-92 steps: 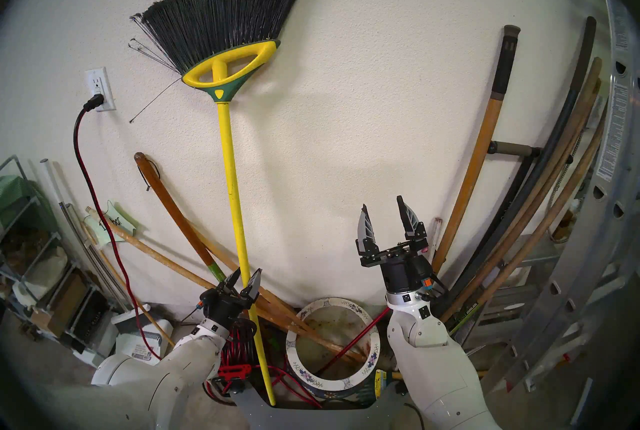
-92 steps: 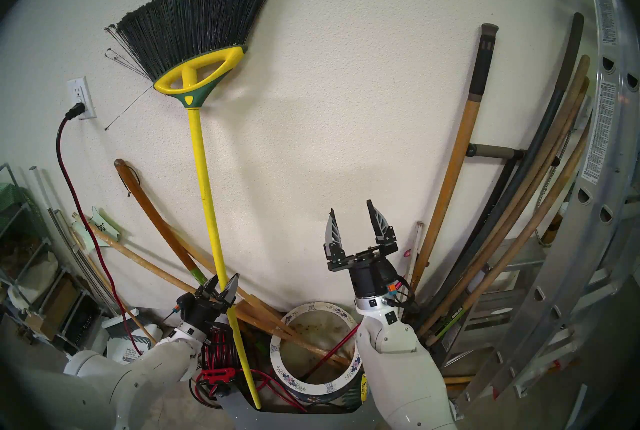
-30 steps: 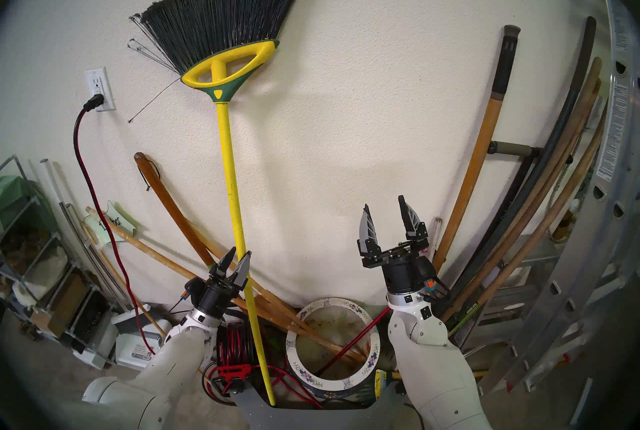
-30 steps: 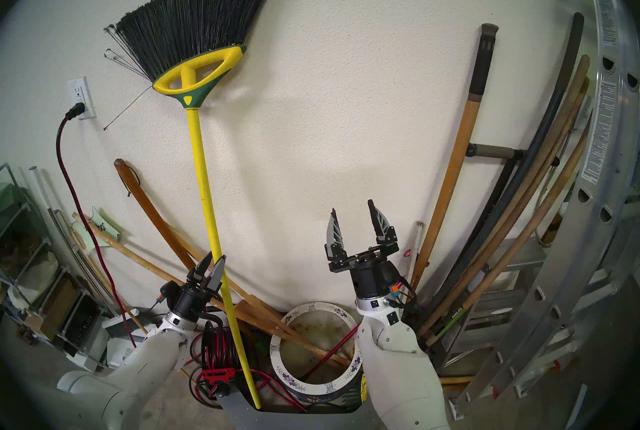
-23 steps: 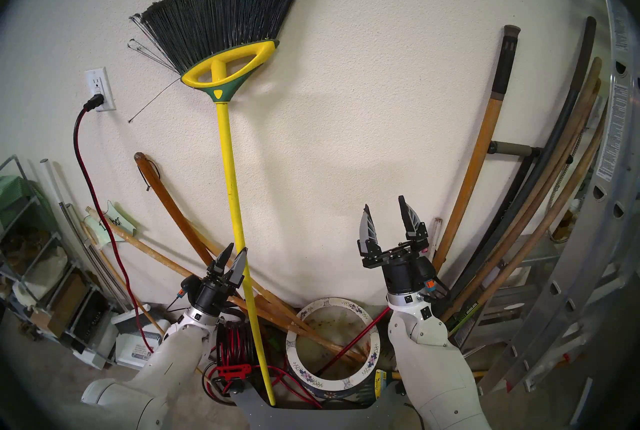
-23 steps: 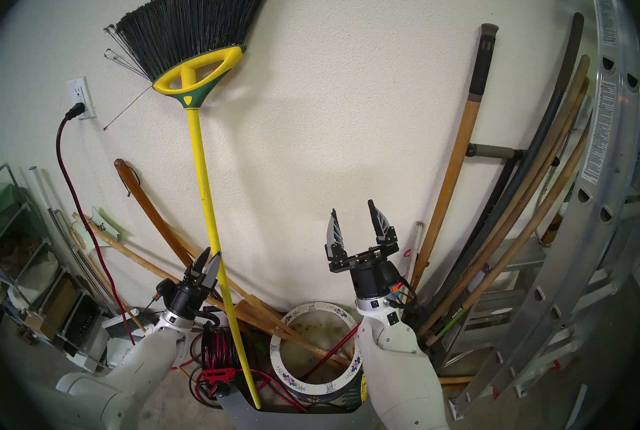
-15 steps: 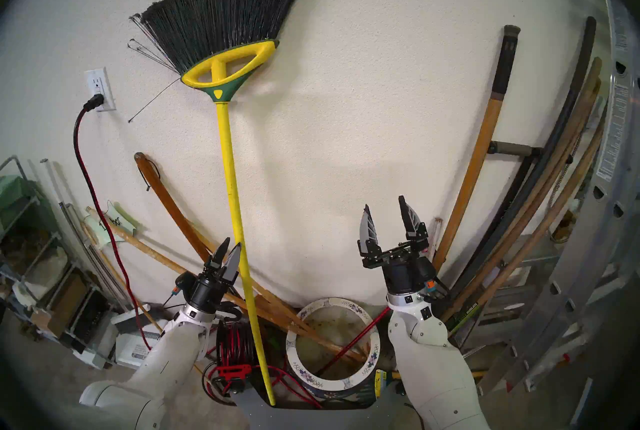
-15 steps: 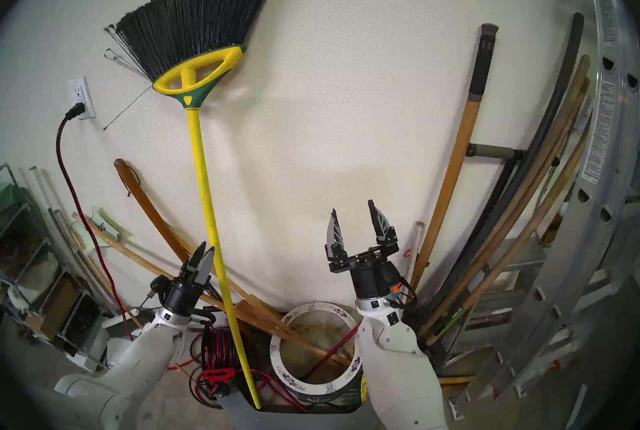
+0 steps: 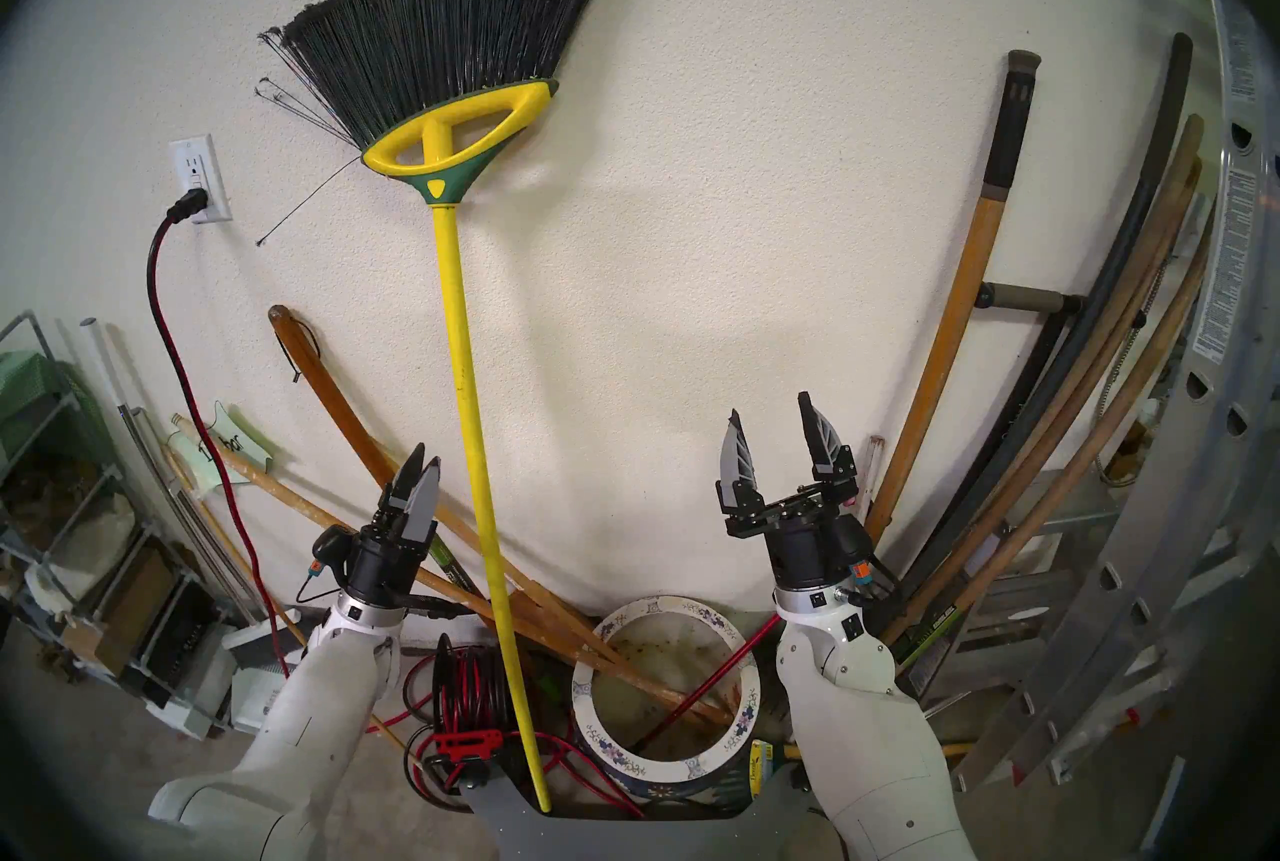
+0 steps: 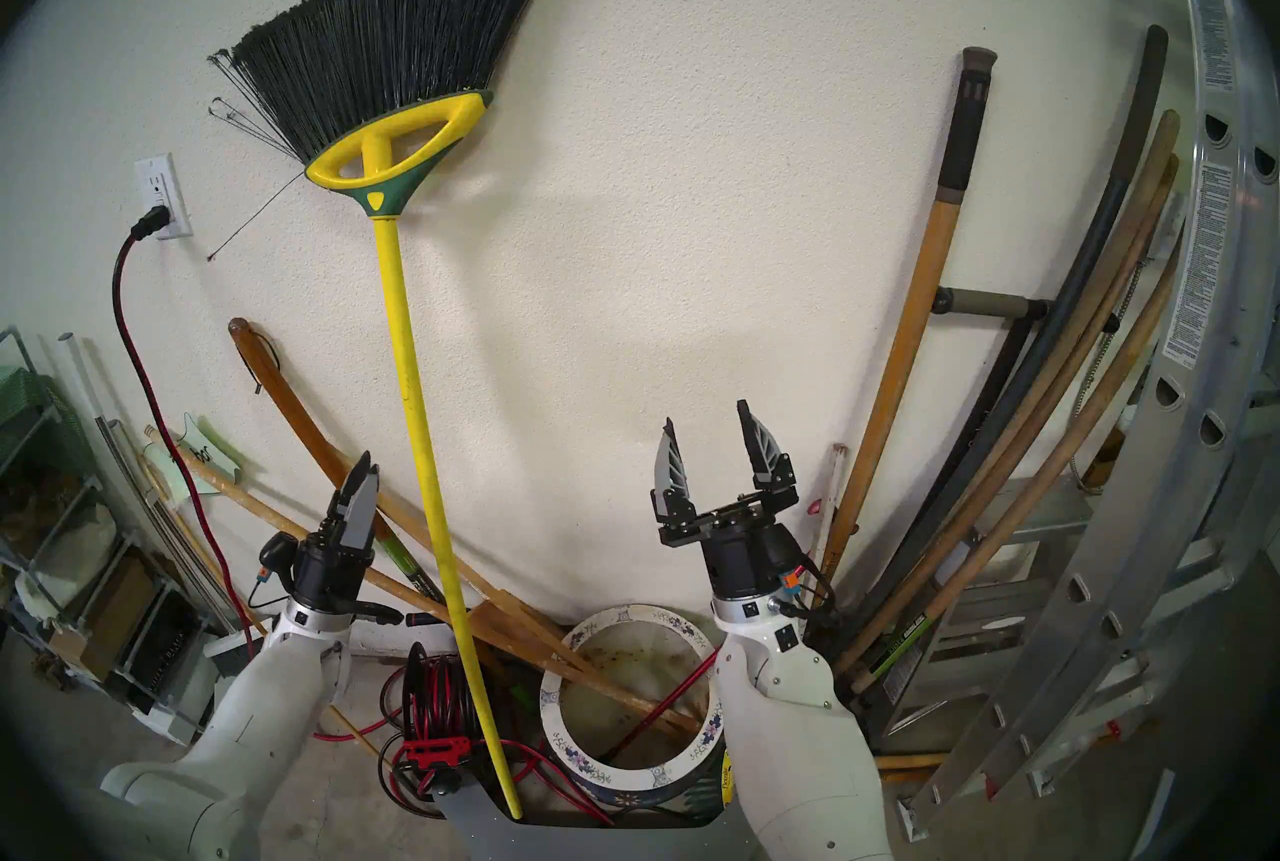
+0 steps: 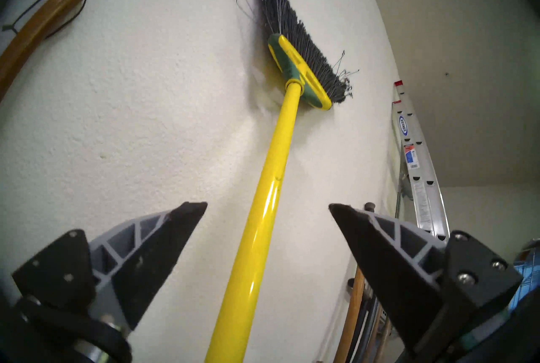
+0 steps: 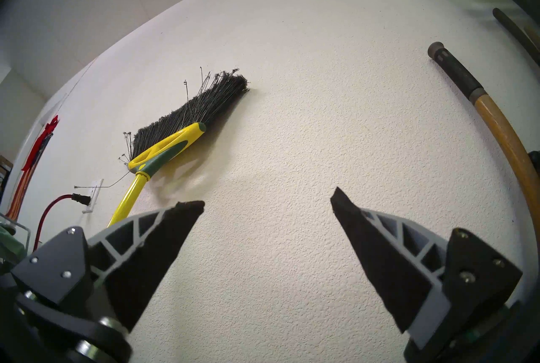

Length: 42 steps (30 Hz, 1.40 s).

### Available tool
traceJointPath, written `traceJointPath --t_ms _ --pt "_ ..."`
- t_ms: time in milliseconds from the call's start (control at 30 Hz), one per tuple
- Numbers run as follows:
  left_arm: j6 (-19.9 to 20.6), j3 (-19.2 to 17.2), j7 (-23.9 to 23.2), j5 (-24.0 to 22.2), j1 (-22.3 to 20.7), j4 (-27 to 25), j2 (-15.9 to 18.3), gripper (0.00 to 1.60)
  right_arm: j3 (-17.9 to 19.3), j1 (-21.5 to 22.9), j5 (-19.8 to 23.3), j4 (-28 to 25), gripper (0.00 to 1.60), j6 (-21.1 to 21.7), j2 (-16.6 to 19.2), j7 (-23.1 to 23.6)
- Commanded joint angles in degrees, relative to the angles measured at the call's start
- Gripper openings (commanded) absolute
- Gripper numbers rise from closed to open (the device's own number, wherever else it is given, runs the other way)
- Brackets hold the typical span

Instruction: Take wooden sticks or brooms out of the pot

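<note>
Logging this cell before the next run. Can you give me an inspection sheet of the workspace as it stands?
Surface: concrete floor, crowded along the wall.
Job's things: yellow broom stands outside the flowered pot, head up against the wall; wooden poles and a thin red rod lie slanted in the pot.
Clutter: more long handles lean at the right; shelf rack at the left.
Grippers: left gripper open, empty, beside the broom pole; right gripper open, empty, above the pot.
Cables: red-and-black cord plugged into the wall outlet; cable reel by the pot.
Surroundings: aluminium ladder at the right.
</note>
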Motion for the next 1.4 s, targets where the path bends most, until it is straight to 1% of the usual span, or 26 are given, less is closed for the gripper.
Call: traceJointPath --t_ms 0,67,200,267,333,367,500,567,600,733,767,800,833,867,900,933,967,1033,1067,1100,1133,1167,1200,1267,1333,1367 --pt "1.0 -3.1 -0.6 -4.1 3.5 -5.0 1.0 1.60 0.3 0.2 0.5 0.3 1.60 0.0 -1.0 1.2" --pt "0.9 -3.9 -0.6 -5.0 4.5 -6.5 0.9 1.60 0.4 0.2 0.7 0.3 1.60 0.0 -1.1 1.6" --pt "-1.7 -5.3 -0.6 -5.3 6.7 -10.2 0.4 1.60 0.7 0.3 1.3 0.5 1.60 0.0 -1.2 2.6" --pt "-4.5 -5.1 -0.6 -3.6 7.9 -12.5 0.4 1.60 0.8 0.4 1.5 0.6 1.60 0.0 -1.3 3.0" --pt "-5.7 -4.9 -0.6 -3.0 9.0 -14.6 0.2 1.60 0.9 0.4 1.7 0.6 1.60 0.0 -1.3 3.3" --pt "-6.7 -4.6 -0.6 -2.5 9.0 -14.7 0.1 1.60 0.9 0.4 1.8 0.7 1.60 0.0 -1.3 3.4" --pt "-10.5 -3.9 -0.6 -0.5 10.9 -18.7 -0.4 1.60 1.1 0.5 2.2 0.8 1.60 0.0 -1.4 4.0" --pt "-12.6 -3.2 0.5 0.9 12.4 -21.4 -0.8 1.60 1.3 0.5 2.3 0.8 1.60 0.0 -1.6 4.4" --pt "-12.6 -3.2 0.5 0.9 12.4 -21.4 -0.8 1.60 1.3 0.5 2.3 0.8 1.60 0.0 -1.6 4.4" --pt "-16.8 -1.6 4.8 3.9 14.7 -24.7 -0.9 1.60 1.3 0.6 2.7 0.9 1.60 0.0 -1.4 4.8" --pt "-18.1 -1.3 5.1 4.6 15.3 -25.6 -0.9 1.60 1.3 0.6 2.8 0.9 1.60 0.0 -1.5 5.0" --pt "-18.9 -1.2 7.1 5.6 15.8 -26.5 -0.9 1.60 1.3 0.6 2.9 0.9 1.60 0.0 -1.5 5.1" --pt "-20.2 -1.1 7.3 6.2 16.1 -27.0 -0.9 1.60 1.3 0.6 3.0 1.0 1.60 0.0 -1.5 5.2" --pt "-22.6 -1.0 6.4 7.1 16.6 -27.8 -0.9 1.60 1.4 0.6 3.1 1.0 1.60 0.0 -1.7 5.4" --pt "-24.0 -0.6 8.6 8.3 17.3 -28.9 -0.8 1.60 1.4 0.6 3.2 1.0 1.60 0.0 -1.6 5.6" --pt "-24.0 -0.6 8.6 8.3 17.3 -28.9 -0.8 1.60 1.4 0.6 3.2 1.0 1.60 0.0 -1.6 5.6" --pt "-23.3 -0.4 11.8 9.6 17.8 -30.0 -0.6 1.60 1.4 0.7 3.3 1.0 1.60 0.0 -1.5 5.7" --pt "-26.4 0.0 12.9 11.1 18.6 -31.0 -0.4 1.60 1.5 0.7 3.5 1.1 1.60 0.0 -1.6 5.9" --pt "-26.2 0.2 14.8 12.2 19.1 -31.8 -0.4 1.60 1.5 0.7 3.6 1.1 1.60 0.0 -1.5 6.0" --pt "-29.4 0.4 14.3 13.0 19.5 -32.1 -0.3 1.60 1.5 0.7 3.7 1.1 1.60 0.0 -1.6 6.2" --pt "-28.6 0.6 16.8 14.4 20.0 -33.0 -0.2 1.60 1.5 0.7 3.8 1.2 1.60 0.0 -1.5 6.3" --pt "-29.9 0.9 19.2 16.5 20.8 -34.1 0.0 1.60 1.5 0.7 4.0 1.2 1.60 0.0 -1.5 6.5" --pt "-29.9 0.9 19.2 16.5 20.8 -34.1 0.0 1.60 1.5 0.7 4.0 1.2 1.60 0.0 -1.5 6.5" --pt "-33.1 1.4 20.1 18.8 21.5 -34.9 0.0 1.60 1.6 0.8 4.2 1.3 1.60 0.0 -1.6 6.8" --pt "-34.2 1.7 23.1 21.5 22.2 -35.9 0.1 1.60 1.6 0.8 4.4 1.3 1.60 0.0 -1.6 7.0" --pt "-34.4 1.7 23.5 22.4 22.4 -36.2 0.0 1.60 1.6 0.8 4.4 1.3 1.60 0.0 -1.6 7.1"
